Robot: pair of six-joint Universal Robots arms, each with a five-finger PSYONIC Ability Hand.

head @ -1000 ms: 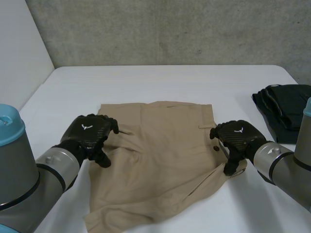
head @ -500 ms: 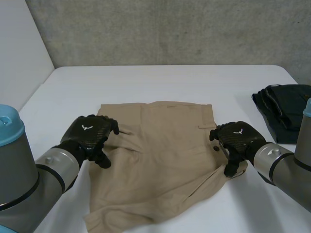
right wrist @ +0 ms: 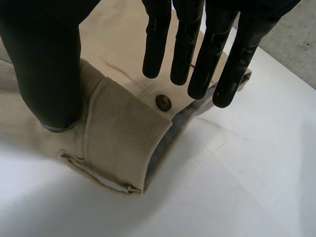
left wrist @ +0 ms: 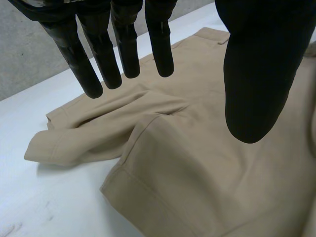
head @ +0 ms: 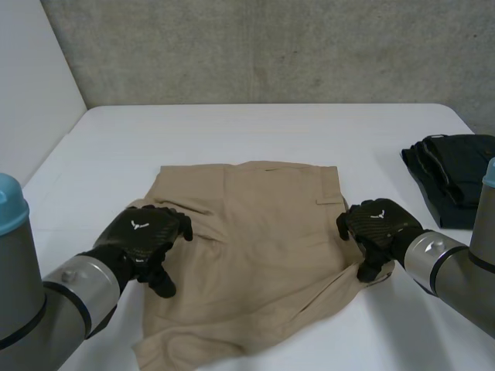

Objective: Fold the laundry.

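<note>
Tan shorts (head: pixel 255 239) lie spread near the middle of the white table (head: pixel 271 131). We see the left hand (head: pixel 143 236) over the garment's left side, where the cloth is creased. In its wrist view the fingers (left wrist: pixel 126 44) hang straight, well apart from the thumb, above the fabric and holding nothing. The right hand (head: pixel 379 228) is at the right edge, by a turned-over waistband corner. Its fingers (right wrist: pixel 182 44) reach straight out above a dark button (right wrist: pixel 163 102), and the thumb tip meets the fold without gripping it. We also see a pile of dark clothes (head: pixel 452 174) at the table's right edge.
</note>
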